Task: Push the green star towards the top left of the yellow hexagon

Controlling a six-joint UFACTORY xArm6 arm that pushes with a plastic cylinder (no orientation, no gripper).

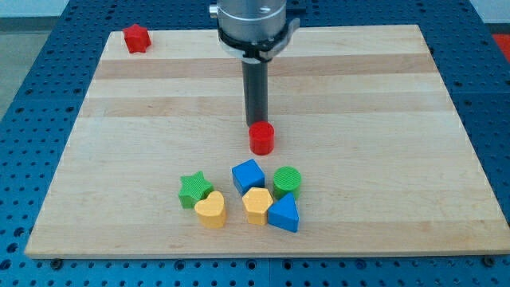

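The green star (192, 190) lies near the board's bottom, left of the cluster. The yellow hexagon (256, 205) sits to its right, between the blue cube (248, 175) above and the blue triangle (284, 214) at its right. A yellow heart (211, 210) touches the star's lower right. My tip (255, 125) is at the view's middle, just above and touching a red cylinder (261, 138). The tip stands well above and right of the star.
A green cylinder (288, 182) sits right of the blue cube. A red star (137, 38) lies at the board's top left corner. The wooden board (119, 119) rests on a blue perforated table.
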